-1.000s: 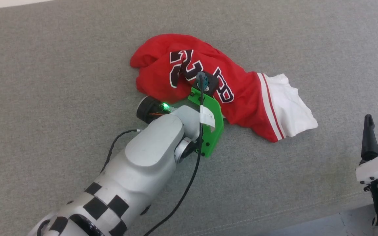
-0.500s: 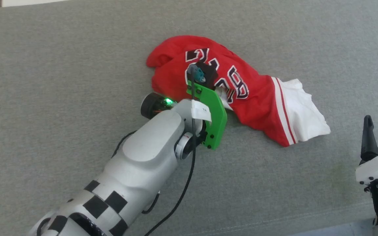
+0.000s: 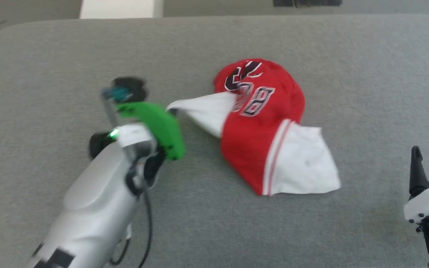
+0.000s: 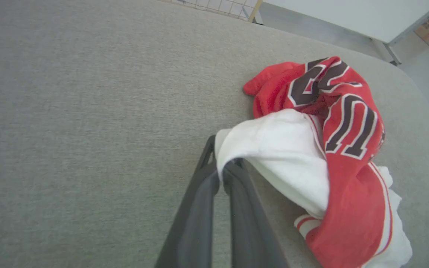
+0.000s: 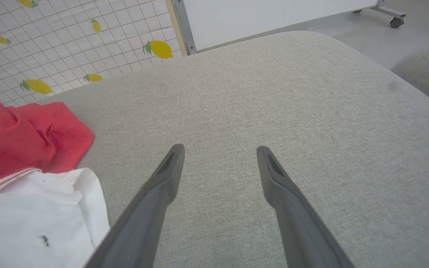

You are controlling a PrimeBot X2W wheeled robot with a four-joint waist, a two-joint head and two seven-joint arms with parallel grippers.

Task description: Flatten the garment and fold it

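The garment (image 3: pixel 259 126) lies crumpled on the grey cushion (image 3: pixel 348 56), red with black-and-white lettering on top. One white sleeve (image 3: pixel 304 167) is spread at its near right. My left gripper (image 3: pixel 169 111) sits left of the heap, shut on the other white sleeve (image 3: pixel 207 109), which stretches from the heap to it. The left wrist view shows my left gripper (image 4: pixel 222 169) with both fingers pressed together on that white cloth, part of the garment (image 4: pixel 348 123). My right gripper (image 3: pixel 428 160) stands open at the lower right, apart from the garment (image 5: pixel 24 149), with nothing in my right gripper (image 5: pixel 220 150).
The cushion's rounded far edge (image 3: pixel 32 26) runs along the top of the head view. Beyond it are a lemon-patterned tiled sheet (image 5: pixel 50 37), a white panel on a wheeled frame (image 5: pixel 274 11) and bare floor (image 4: pixel 423 67).
My left gripper has shut on a white sleeve and drawn it out leftward from the heap. The garment has bunched and turned. The head camera has also shifted. The right gripper moved a little, still open.
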